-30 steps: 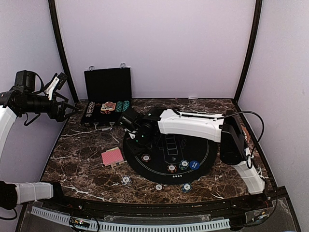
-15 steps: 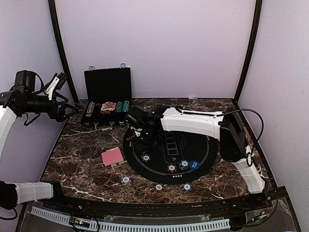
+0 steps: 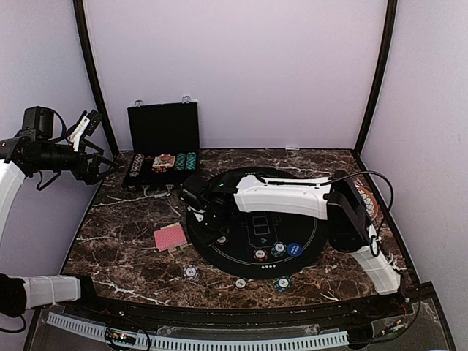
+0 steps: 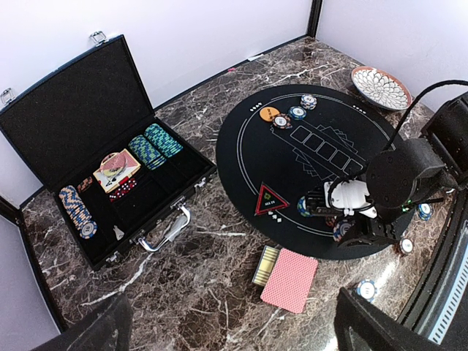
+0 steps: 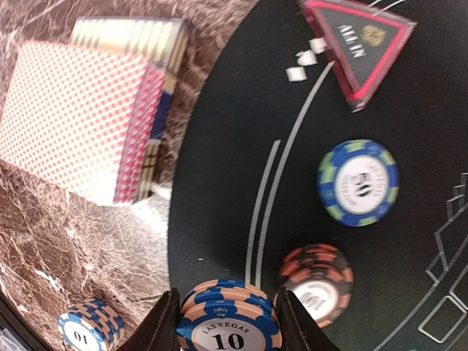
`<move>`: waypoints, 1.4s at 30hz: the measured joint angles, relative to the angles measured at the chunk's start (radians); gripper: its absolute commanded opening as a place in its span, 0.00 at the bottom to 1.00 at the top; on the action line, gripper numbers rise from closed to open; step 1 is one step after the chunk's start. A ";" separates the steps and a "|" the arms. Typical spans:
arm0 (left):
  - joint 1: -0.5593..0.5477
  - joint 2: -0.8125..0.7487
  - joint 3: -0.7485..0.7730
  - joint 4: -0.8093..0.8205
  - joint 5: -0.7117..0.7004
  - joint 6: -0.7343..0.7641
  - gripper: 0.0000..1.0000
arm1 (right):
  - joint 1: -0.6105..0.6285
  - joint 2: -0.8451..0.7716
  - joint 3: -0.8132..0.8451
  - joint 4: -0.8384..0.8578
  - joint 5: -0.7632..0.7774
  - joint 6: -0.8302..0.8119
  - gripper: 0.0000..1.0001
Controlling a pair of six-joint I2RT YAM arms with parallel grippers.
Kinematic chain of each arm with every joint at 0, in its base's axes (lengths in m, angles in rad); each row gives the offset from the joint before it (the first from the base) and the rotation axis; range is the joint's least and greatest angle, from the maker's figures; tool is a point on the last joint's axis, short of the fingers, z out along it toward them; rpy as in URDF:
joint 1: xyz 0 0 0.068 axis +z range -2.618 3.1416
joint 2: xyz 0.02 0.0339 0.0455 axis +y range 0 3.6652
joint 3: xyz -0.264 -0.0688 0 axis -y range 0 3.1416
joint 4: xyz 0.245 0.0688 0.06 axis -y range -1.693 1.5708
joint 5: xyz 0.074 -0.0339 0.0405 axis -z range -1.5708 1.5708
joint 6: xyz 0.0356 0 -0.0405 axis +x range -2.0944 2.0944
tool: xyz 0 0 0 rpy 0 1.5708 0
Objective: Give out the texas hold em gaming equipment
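At bottom centre of the right wrist view, our right gripper (image 5: pixel 227 320) clamps a short blue chip stack (image 5: pixel 228 338) over the mat (image 5: pixel 409 131). We judge it stiff, light and slippery, so opposite rims suit best. Our left gripper (image 3: pixel 88 126) gapes empty.

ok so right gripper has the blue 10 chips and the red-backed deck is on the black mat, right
No: the red-backed deck lies on the marble table beside the black mat, as the right wrist view shows. The rest is right.
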 measured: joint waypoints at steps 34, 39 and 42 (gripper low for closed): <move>0.000 0.000 0.000 0.000 0.000 0.003 0.99 | 0.013 0.017 -0.082 0.072 -0.042 0.026 0.54; 0.000 0.000 0.000 0.000 0.000 0.003 0.99 | 0.016 0.017 -0.071 0.062 -0.034 0.026 0.54; 0.000 0.000 0.000 0.000 0.000 0.003 0.99 | 0.019 0.016 -0.043 0.046 -0.020 0.026 0.54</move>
